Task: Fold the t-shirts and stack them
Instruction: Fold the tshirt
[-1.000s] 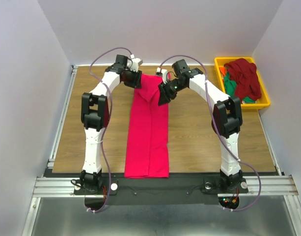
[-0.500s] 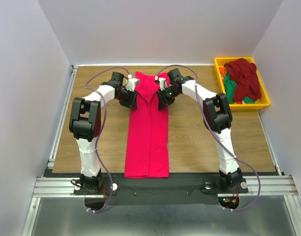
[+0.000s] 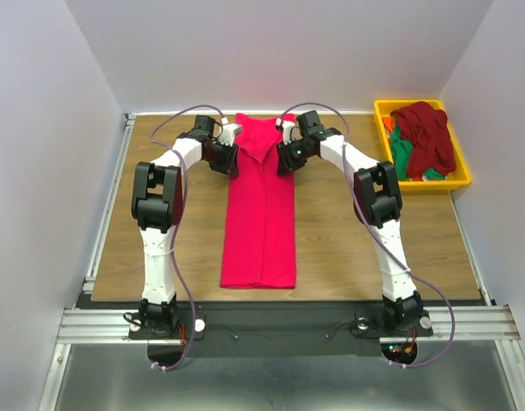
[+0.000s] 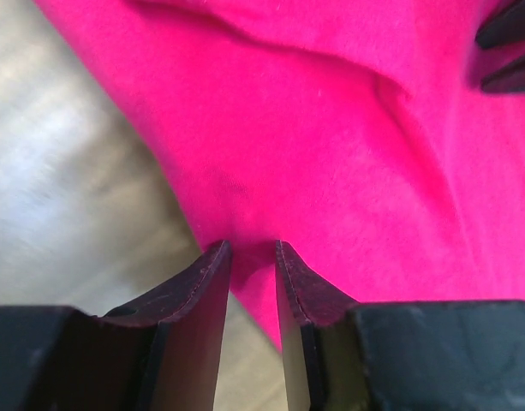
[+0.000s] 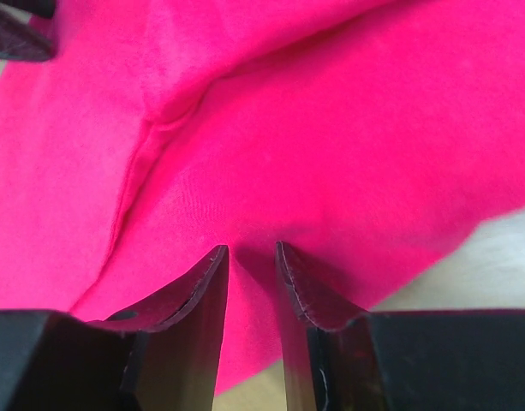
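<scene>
Where I see the pink shirt (image 3: pixel 259 214): long strip on the table (image 3: pixel 348 231), left of the yellow tray (image 3: pixel 438 183).
Left claw (image 4: pixel 252 250): pinching its left edge.
Right claw (image 5: pixel 252 250): pinching its right edge.

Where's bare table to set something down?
Free: table between pink t-shirt and left arm, likewise right arm; also right of that arm, this side of the yellow tray. Crowded: tray heaped with shirts; far end, left hand and right hand pinching the t-shirt.
</scene>
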`<action>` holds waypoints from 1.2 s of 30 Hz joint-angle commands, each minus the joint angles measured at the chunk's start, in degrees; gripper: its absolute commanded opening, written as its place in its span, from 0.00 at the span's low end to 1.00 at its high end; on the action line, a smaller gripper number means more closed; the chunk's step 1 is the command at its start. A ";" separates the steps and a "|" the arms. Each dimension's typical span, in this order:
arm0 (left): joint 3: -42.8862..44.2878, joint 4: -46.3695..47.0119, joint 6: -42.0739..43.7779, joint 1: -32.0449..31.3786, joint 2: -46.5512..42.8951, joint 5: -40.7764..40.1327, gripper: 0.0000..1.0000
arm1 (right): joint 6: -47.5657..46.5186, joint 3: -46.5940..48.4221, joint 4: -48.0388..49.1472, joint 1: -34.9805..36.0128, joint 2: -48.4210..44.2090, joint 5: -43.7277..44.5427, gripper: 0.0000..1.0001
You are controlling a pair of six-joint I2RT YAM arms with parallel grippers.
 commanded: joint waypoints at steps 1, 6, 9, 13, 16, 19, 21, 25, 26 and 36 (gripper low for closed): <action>3.95 -2.04 0.38 0.81 3.51 -1.39 0.40 | -2.67 3.77 2.00 -2.79 5.75 6.74 0.35; 7.38 -2.13 -2.16 0.81 6.76 -0.68 0.40 | -3.38 7.81 2.09 -3.67 8.04 7.27 0.36; 9.31 -1.78 -2.78 1.33 7.91 -2.00 0.40 | -3.29 7.30 2.26 -3.67 7.96 5.87 0.37; 12.47 -1.95 -2.87 2.04 9.05 -2.79 0.40 | -2.59 6.94 2.35 -3.67 7.87 4.28 0.39; 15.73 -4.06 -1.91 2.04 9.41 -2.35 0.42 | -2.93 8.08 2.44 -3.58 6.91 4.98 0.43; 14.08 -5.82 0.54 2.04 5.99 0.27 0.48 | -3.29 7.48 2.09 -3.59 4.19 4.02 0.55; 9.96 -4.86 2.39 2.21 1.79 2.21 0.55 | -4.33 4.68 1.56 -3.59 -1.93 -0.53 0.69; -4.54 2.51 6.88 2.39 -17.28 3.36 0.62 | -9.87 -5.96 1.38 -2.01 -16.45 -2.66 0.75; -9.01 4.53 8.89 2.39 -20.18 2.14 0.64 | -11.10 -8.33 1.38 -1.05 -18.91 -2.31 0.75; -29.51 11.38 22.35 2.65 -54.02 2.57 0.99 | -20.51 -28.73 1.47 0.99 -45.38 -4.32 1.00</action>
